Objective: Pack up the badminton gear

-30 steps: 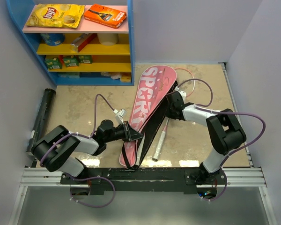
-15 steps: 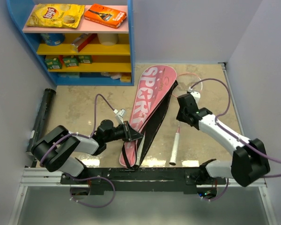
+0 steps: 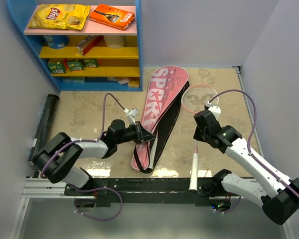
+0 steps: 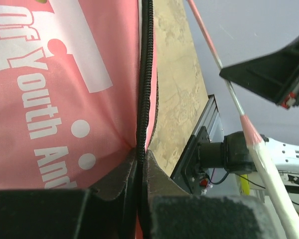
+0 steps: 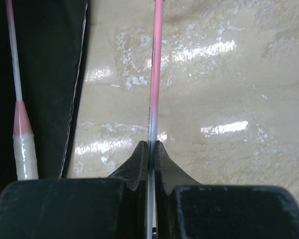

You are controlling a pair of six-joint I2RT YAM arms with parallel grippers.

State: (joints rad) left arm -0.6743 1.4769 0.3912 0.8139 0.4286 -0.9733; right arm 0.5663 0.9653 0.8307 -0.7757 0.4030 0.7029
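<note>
The pink "SPORT" bag (image 3: 157, 107) lies slantwise mid-table, its black inside showing along the right edge. My left gripper (image 3: 148, 135) is shut on the bag's black zipper edge (image 4: 147, 74), next to the pink lettered cloth (image 4: 65, 74). One pink-and-white racket (image 3: 199, 97) lies right of the bag, with its white handle (image 3: 193, 177) over the near rail. My right gripper (image 3: 203, 133) is shut on that racket's shaft (image 5: 156, 74). A second racket's handle (image 5: 25, 149) rests on the bag's black lining (image 5: 50, 74). The long black tube (image 3: 44, 127) lies by the left wall.
A blue shelf unit (image 3: 79, 45) at the back left holds a yellow chip packet (image 3: 60, 16), an orange box (image 3: 112, 16) and other snacks. Grey walls close in the table on three sides. The metal rail (image 3: 149, 186) runs along the near edge.
My right arm swung out to the right and nearer, carrying the racket further from the bag. My left gripper moved slightly away with the bag's edge.
</note>
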